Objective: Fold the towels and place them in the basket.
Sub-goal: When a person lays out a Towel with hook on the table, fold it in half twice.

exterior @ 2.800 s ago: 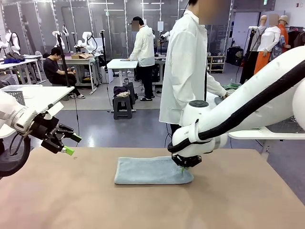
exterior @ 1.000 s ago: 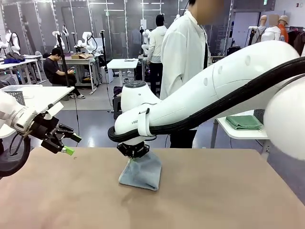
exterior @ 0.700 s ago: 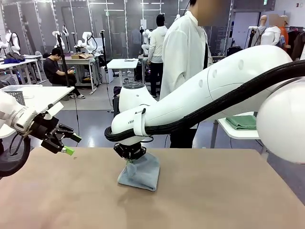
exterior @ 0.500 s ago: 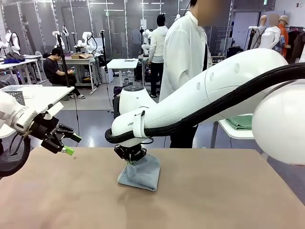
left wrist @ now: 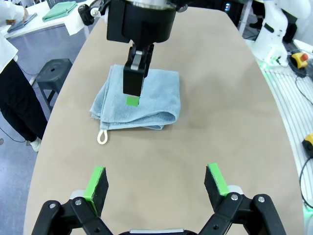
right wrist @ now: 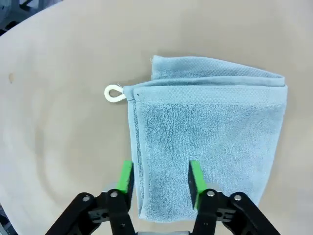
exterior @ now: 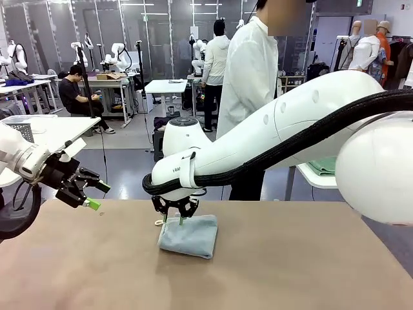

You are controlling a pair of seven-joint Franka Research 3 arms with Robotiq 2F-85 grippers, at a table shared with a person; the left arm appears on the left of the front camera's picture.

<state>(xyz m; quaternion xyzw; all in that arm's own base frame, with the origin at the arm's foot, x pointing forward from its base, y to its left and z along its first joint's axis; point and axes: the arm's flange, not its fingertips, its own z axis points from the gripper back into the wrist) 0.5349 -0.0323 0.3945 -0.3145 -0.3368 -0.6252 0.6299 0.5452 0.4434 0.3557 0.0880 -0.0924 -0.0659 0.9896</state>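
Observation:
A pale blue-grey towel lies folded into a small rectangle on the brown table, its white corner loop sticking out at one side. My right gripper hovers just above the towel's left edge, open, with its green pads apart and nothing between them. In the left wrist view the right gripper points down at the towel. My left gripper hangs open over the table's left edge, well away from the towel. In its own view the left gripper is empty. The basket is in view beside my left arm.
A person in a white coat stands at the table's far edge. A white side table with a folded green cloth stands at the right. A dark stool stands beside the table.
My right gripper has opened, let go of the towel's edge and risen slightly. The raised fold has dropped flat onto the rest of the towel. The left arm has not moved.

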